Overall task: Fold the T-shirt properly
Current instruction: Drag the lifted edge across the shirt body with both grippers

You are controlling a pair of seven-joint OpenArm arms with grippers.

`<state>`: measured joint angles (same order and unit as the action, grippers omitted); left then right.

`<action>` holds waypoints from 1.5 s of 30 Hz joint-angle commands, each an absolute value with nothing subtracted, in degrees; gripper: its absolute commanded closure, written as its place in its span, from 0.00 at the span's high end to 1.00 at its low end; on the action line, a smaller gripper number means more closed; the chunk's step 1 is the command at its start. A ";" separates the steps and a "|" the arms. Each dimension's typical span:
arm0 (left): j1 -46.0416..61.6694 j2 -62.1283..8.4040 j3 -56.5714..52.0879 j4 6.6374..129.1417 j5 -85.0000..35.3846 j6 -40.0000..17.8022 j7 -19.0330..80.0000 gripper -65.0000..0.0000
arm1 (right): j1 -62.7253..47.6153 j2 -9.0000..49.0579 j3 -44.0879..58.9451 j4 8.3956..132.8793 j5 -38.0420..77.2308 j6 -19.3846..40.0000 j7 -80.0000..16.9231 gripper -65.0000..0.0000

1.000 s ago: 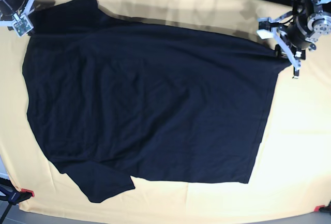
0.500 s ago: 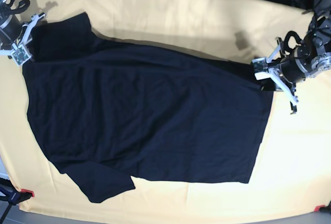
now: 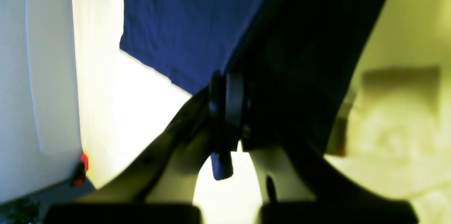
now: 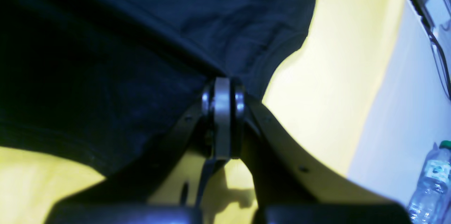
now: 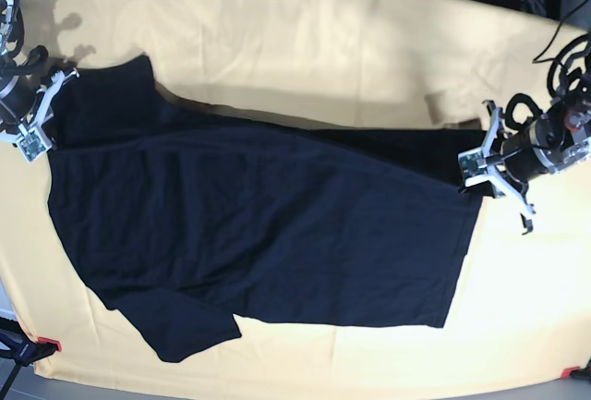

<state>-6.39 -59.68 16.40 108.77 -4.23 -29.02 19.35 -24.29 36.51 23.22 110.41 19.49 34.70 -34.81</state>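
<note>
Base view gives me the plain, very dark navy short-sleeved cloth T-shirt (image 5: pixel 259 224) spread over the pale yellow cloth (image 5: pixel 323 40) covering the tabletop, one sleeve lying near the front left edge. I see my left tool (image 5: pixel 482 174) at the shirt's right-hand corner and my right tool (image 5: pixel 42 109) at its upper left corner. On the left wrist camera my left tool (image 3: pixel 227 125) is closed tight, a fold of shirt fabric (image 3: pixel 183 30) pinched between its fingers. On the right wrist camera my right tool (image 4: pixel 222 125) is likewise clamped onto the shirt's edge (image 4: pixel 141 41). A clear plastic water bottle (image 4: pixel 431 181) stands at that frame's lower right.
</note>
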 commanded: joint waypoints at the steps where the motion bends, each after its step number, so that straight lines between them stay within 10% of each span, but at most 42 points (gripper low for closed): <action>1: -8.36 -60.58 15.64 108.60 -4.21 -28.18 18.31 0.00 | -23.55 38.15 23.81 110.69 19.68 34.06 -33.17 0.00; 18: -18.28 -60.05 15.66 103.37 -11.09 -39.88 16.51 0.00 | -23.14 39.07 23.81 110.48 22.96 34.09 -32.71 0.00; 45: -18.90 -65.39 16.03 105.27 -24.47 -40.00 26.59 0.00 | -25.52 39.09 23.24 114.74 26.94 37.12 -41.39 0.00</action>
